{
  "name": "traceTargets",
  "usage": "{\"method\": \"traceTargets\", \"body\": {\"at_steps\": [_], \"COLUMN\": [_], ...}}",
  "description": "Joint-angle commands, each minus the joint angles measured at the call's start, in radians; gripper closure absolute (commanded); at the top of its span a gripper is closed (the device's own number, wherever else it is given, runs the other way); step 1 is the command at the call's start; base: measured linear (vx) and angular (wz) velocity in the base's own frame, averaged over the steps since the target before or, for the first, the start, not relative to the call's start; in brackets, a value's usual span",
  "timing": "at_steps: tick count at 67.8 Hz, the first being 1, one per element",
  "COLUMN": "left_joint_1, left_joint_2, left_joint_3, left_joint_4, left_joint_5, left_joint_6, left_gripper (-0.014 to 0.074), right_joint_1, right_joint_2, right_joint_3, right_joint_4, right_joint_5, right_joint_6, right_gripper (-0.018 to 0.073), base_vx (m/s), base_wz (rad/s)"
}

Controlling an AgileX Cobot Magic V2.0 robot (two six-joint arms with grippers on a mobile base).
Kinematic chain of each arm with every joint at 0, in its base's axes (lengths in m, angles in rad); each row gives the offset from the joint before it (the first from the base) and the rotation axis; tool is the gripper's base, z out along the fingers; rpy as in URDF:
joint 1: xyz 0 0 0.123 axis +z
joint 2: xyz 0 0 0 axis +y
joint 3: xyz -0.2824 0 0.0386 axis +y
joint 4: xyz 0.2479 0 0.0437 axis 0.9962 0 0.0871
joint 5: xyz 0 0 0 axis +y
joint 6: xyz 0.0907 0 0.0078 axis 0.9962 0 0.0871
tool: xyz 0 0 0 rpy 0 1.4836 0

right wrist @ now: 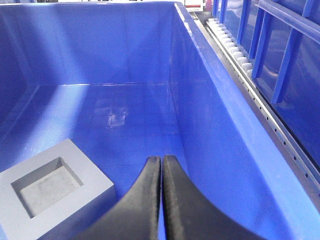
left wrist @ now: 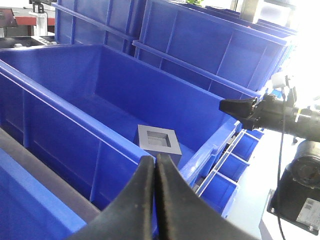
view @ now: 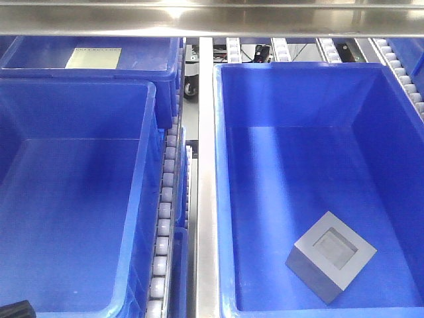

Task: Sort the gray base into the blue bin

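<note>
Your right gripper (right wrist: 161, 165) is clenched on nothing: in the right wrist view its two black fingers (right wrist: 140, 200) press together with no gap, their tips hanging above the floor of the blue bin (right wrist: 220, 125). Just left of those tips you see the gray base (right wrist: 55, 192), resting on the bin floor with its square recess facing up. The fingers do not touch it.

Your left gripper (left wrist: 155, 162) is likewise clamped shut and empty. In the left wrist view its dark fingers (left wrist: 137, 200) meet in a thin seam and sit outside the near wall of the blue bin (left wrist: 75, 120), pointing in over its rim. Beyond the tips, the gray base (left wrist: 159, 141) lies inside the bin near the corner at the right of that view, recess upward.

From the front-facing view you find the gray base (view: 331, 257) in the near right part of the blue bin (view: 228, 199), turned corner-on to the walls and clear of them. That bin sits right of a steel rail (view: 206, 185). Left of the rail, beside a roller track (view: 164, 218), stands another blue crate (view: 142, 199), and behind it a further crate with a pale flat panel (view: 93, 57) lying in it.

In the left wrist view you also see your right arm (left wrist: 280, 117) reaching in at the right edge, and more blue crates (left wrist: 210, 45) stacked behind.
</note>
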Motion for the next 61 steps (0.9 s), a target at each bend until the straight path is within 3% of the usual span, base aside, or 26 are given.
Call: {"method": "traceTargets", "body": {"at_steps": [1,15,33,53,61], "left_joint_1": [-0.004,-0.004,-0.004,-0.003,0.078], "left_joint_2": [0.01,0.01,0.01,0.007,0.004], "left_joint_3": [-0.025,-0.019,-0.019,-0.019,-0.019], "left_joint_4": [-0.002,-0.005,-0.197,-0.188,-0.184], "left_joint_5": [-0.068,-0.072,-0.078,-0.078,-0.063], "left_joint_6": [-0.01,-0.002,0.261,0.267,0.267], "left_gripper": [0.0604,0.0604,0.0604,0.0604,0.0604], "right_joint_1": [-0.005,-0.005,-0.005,-0.005,-0.005], "right_joint_2": [0.018,0.018,0.018,0.018,0.018], "right_joint_3": [0.002,0.002,0.002,0.002,0.002], "right_joint_4": [-0.008,-0.008,-0.008,-0.008,-0.008], "right_joint_5": [-0.059,-0.059,-0.059,-0.059,-0.059], "right_joint_6": [-0.012,-0.012,-0.012,-0.012,-0.012], "right_gripper": [0.0564,0.0564,0.0564,0.0564,0.0564], "base_vx": [0.0,0.0,0.0,0.0,0.0], "base_wz": [0.0,0.0,0.0,0.0,0.0]}}
